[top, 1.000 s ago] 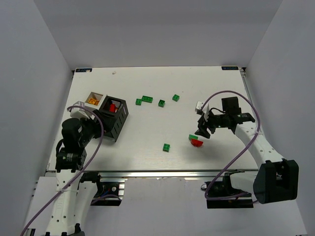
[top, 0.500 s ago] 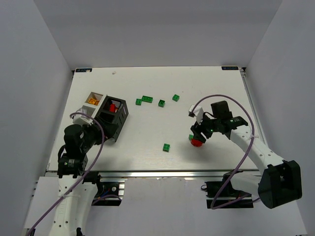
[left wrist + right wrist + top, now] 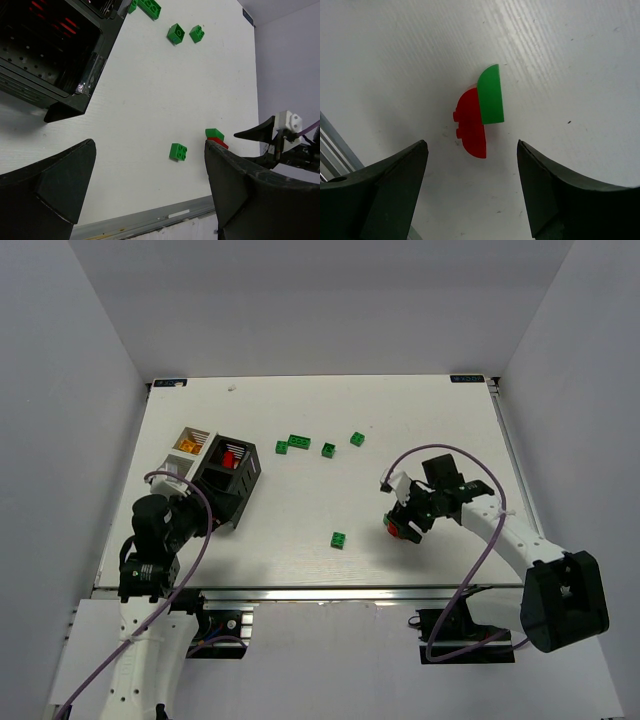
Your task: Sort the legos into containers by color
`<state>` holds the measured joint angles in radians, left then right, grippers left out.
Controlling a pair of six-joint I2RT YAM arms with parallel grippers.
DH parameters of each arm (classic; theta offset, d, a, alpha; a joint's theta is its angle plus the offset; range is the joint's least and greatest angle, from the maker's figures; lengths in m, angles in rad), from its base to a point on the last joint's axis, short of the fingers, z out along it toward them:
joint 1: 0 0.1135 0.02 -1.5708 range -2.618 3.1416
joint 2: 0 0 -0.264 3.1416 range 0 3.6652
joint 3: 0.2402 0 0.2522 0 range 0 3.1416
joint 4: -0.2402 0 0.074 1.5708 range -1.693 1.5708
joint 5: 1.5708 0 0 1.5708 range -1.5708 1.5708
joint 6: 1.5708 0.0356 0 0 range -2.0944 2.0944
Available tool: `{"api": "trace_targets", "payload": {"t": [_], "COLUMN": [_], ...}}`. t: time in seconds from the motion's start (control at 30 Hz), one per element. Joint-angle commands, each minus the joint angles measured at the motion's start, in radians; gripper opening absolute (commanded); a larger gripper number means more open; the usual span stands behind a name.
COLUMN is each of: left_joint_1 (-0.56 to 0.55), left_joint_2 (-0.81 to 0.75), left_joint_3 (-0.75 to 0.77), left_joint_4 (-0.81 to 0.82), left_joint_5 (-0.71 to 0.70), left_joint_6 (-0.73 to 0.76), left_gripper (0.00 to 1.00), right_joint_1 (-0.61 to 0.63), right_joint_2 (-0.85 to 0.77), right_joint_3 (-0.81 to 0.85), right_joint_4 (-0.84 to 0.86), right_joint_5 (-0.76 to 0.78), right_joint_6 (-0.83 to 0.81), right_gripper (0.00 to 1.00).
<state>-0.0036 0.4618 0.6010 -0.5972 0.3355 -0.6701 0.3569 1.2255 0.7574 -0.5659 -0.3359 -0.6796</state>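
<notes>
A red lego (image 3: 470, 125) and a green lego (image 3: 491, 97) lie pressed side by side on the white table. My right gripper (image 3: 471, 145) hangs open just above them, one finger on each side, touching neither. From above, the right gripper (image 3: 401, 523) covers most of that pair. More green legos lie loose: one (image 3: 339, 539) near the front, several (image 3: 299, 442) at the back. The containers stand at the left: a black bin (image 3: 240, 490) holding red legos (image 3: 231, 456), and a white bin (image 3: 192, 432) with orange pieces. My left gripper (image 3: 150, 145) is open and empty beside the black bin.
A second white bin (image 3: 163, 460) sits in front of the first, partly behind my left arm. The table's metal front rail (image 3: 150, 226) runs just below the left gripper. White walls close in the table on three sides.
My right gripper has moved toward the front, coming down over the red and green pair. My left arm has drawn back a little toward the near edge.
</notes>
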Motion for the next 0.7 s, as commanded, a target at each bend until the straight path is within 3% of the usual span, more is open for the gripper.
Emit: {"api": "trace_targets", "payload": {"t": [0.0, 0.37, 0.67], "left_joint_1": [0.002, 0.002, 0.002], "left_joint_2": [-0.006, 0.003, 0.015], "left_joint_3": [-0.007, -0.018, -0.004], "left_joint_4": [0.025, 0.034, 0.046], "left_joint_5": [0.03, 0.037, 0.048], "left_joint_6": [-0.009, -0.022, -0.052], "left_gripper": [0.98, 0.98, 0.98], "right_joint_1": [0.007, 0.005, 0.005], "right_joint_2": [-0.017, 0.038, 0.111], "right_joint_3": [-0.041, -0.089, -0.095], "right_joint_4": [0.014, 0.116, 0.173], "right_joint_5": [-0.003, 0.04, 0.029], "right_joint_6": [-0.092, -0.086, -0.064], "right_gripper": [0.77, 0.71, 0.54]}}
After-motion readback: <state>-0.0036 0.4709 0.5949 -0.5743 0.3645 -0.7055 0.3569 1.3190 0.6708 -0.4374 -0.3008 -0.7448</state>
